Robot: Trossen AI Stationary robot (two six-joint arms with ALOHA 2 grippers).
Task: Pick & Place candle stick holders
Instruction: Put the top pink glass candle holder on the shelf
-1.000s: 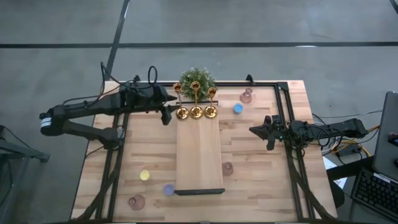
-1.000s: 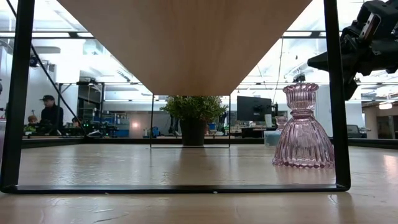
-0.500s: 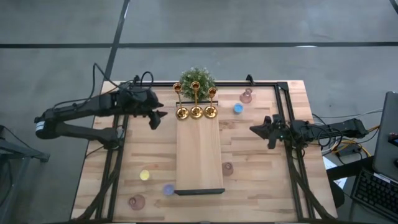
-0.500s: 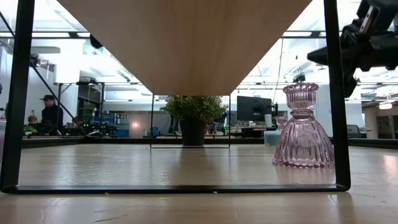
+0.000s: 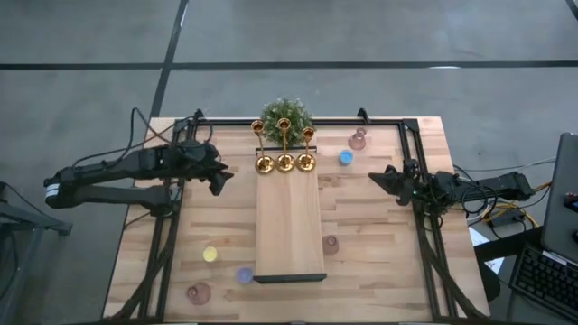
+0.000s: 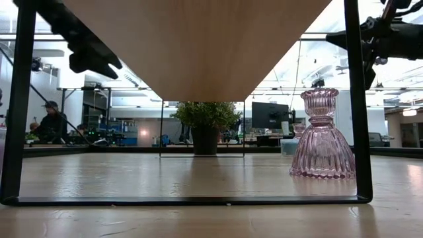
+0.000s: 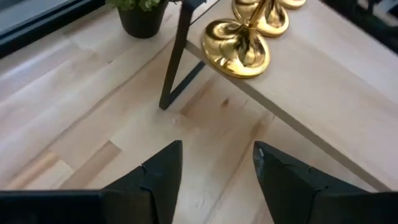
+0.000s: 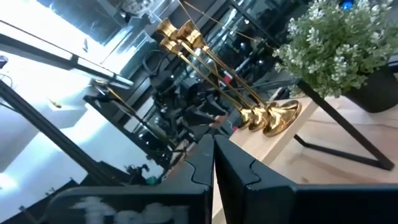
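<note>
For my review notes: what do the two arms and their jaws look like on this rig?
Both arms are dark, slim and jointed. The left arm has a white band near its outer end and black cables looping above it. The right arm trails thin cables, some orange, at its base. The left gripper has two matte black, wedge-shaped jaws; the right gripper has similar black jaws.

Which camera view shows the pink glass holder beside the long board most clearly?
The low view shows this pink glass holder best: it stands upright on the table, its ribbed bell shape seen from the side. The high view shows only a small pinkish spot right of the raised board. Neither wrist view shows it.
</note>
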